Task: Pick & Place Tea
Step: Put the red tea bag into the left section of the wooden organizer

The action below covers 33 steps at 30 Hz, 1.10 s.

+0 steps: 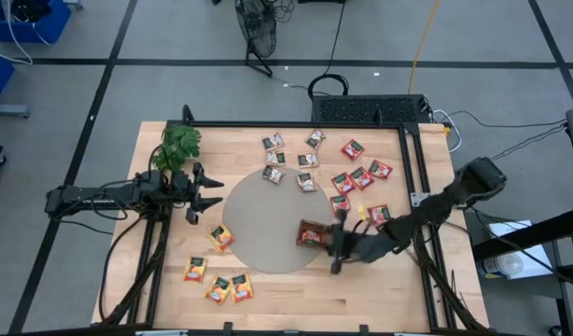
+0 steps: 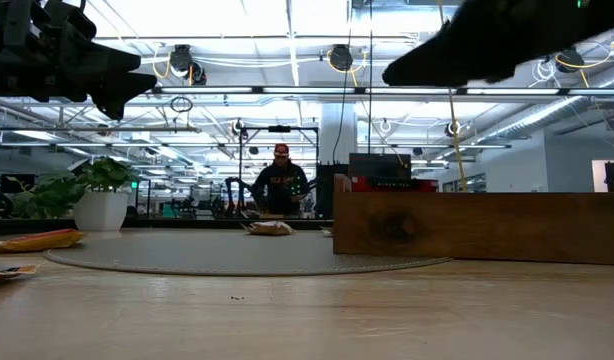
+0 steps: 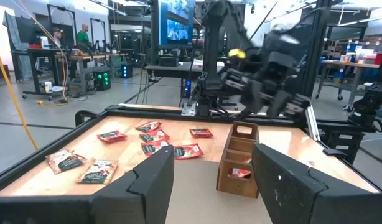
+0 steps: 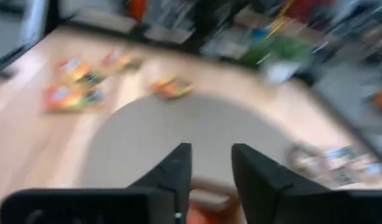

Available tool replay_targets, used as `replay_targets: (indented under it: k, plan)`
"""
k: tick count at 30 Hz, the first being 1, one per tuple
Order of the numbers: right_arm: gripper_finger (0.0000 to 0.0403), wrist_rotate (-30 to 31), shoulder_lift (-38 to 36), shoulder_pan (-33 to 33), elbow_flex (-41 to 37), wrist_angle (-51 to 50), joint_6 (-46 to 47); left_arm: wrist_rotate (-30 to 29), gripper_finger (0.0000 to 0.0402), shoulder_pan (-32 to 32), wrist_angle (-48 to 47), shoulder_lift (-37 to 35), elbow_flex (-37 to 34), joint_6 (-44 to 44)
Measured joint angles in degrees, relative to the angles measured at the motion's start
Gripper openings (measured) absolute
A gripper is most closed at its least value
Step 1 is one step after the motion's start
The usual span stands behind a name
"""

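A pale wooden table [image 1: 296,303] carries a round grey mat [image 1: 258,219] at its middle; left of the mat lie orange sachets [image 1: 217,280]; beyond it grey-white sachets [image 1: 286,163]; to its right red sachets [image 1: 361,177]; a potted plant [image 1: 179,145] stands beyond its left side.

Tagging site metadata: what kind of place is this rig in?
Probably a robotics lab or workshop: an open hall with ceiling strip lights, workbenches with screens behind the wooden table, a person at a bench, cables across the tiled floor.
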Motion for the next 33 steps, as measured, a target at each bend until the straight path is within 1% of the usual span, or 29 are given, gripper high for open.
replay_targets:
  k: [2,3,4,5,6,9,13,15,17,20,23,26,33]
  plan:
    - [0.0039,-4.8,0.6,0.0,6.8,-15.4,3.8,0.0,0.0214,0.0,0.0,0.0,0.0,0.0]
    - [0.0020,-6.8,1.3,0.0,9.9,-21.5,5.0,0.0,0.0214,0.0,0.0,0.0,0.0,0.0]
    - [0.0011,-8.0,2.3,0.0,12.5,-26.0,5.8,0.0,0.0214,0.0,0.0,0.0,0.0,0.0]
    - [0.0009,-8.9,3.2,0.0,14.6,-29.5,6.7,0.0,0.0214,0.0,0.0,0.0,0.0,0.0]
    - [0.0016,-9.0,3.9,0.0,16.1,-32.6,7.7,0.0,0.0214,0.0,0.0,0.0,0.0,0.0]
    - [0.0063,-9.1,5.9,-0.2,18.5,-36.3,10.2,0.0,0.0214,0.0,0.0,0.0,0.0,0.0]
    - [0.0147,-9.2,8.7,-1.0,19.1,-36.2,12.5,0.0,0.0214,0.0,0.0,0.0,0.0,0.0]
    - [0.0182,-9.5,10.1,-1.5,19.0,-36.4,12.6,0.0,0.0214,0.0,0.0,0.0,0.0,0.0]
    - [0.0206,-10.4,11.2,-2.1,19.0,-36.3,12.9,0.0,0.0214,0.0,0.0,0.0,0.0,0.0]
    - [0.0219,-10.5,12.3,-2.7,19.0,-36.2,13.5,0.0,0.0214,0.0,0.0,0.0,0.0,0.0]
    - [0.0209,-10.5,13.0,-3.1,19.0,-36.7,13.5,0.0,0.0214,0.0,0.0,0.0,0.0,0.0]
    - [0.0186,-10.5,13.1,-3.5,19.0,-37.9,13.1,0.0,0.0214,0.0,0.0,0.0,0.0,0.0]
    - [0.0105,-10.6,13.1,-4.4,19.0,-38.3,13.5,0.0,0.0214,0.0,0.0,0.0,0.0,0.0]
